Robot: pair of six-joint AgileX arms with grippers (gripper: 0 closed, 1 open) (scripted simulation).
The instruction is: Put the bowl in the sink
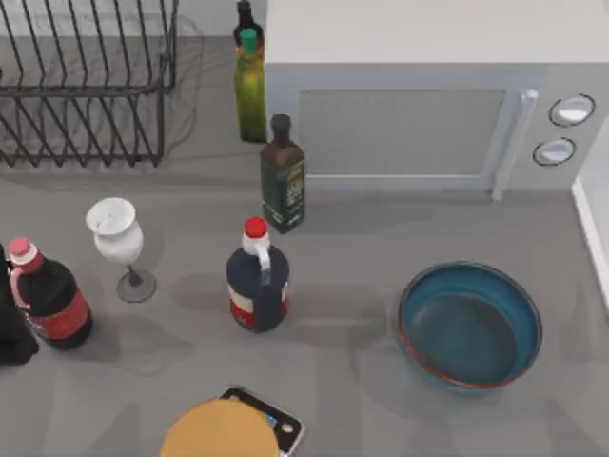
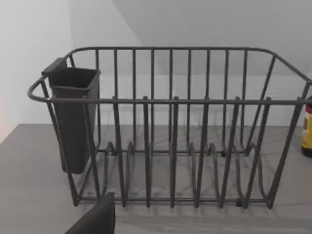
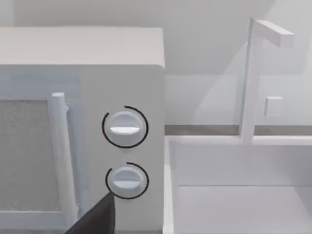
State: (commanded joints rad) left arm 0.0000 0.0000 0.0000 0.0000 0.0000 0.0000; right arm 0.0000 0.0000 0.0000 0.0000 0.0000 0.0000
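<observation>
The bowl [image 1: 470, 326] sits upright on the tabletop [image 1: 362, 248] at the right, in front of the microwave [image 1: 419, 105], near the sink [image 3: 234, 195]. Neither hand's spread can be told from here.

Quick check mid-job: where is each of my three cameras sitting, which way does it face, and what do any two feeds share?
Top view: above the table, looking down at the bowl, bottles, microwave and dish rack.
Left wrist view: on the left arm, facing the dish rack; a dark claw tip shows.
Right wrist view: on the right arm, facing the microwave dials and the sink; a dark claw tip shows.
Shared: the rack with the left wrist view, the microwave with the right.
</observation>
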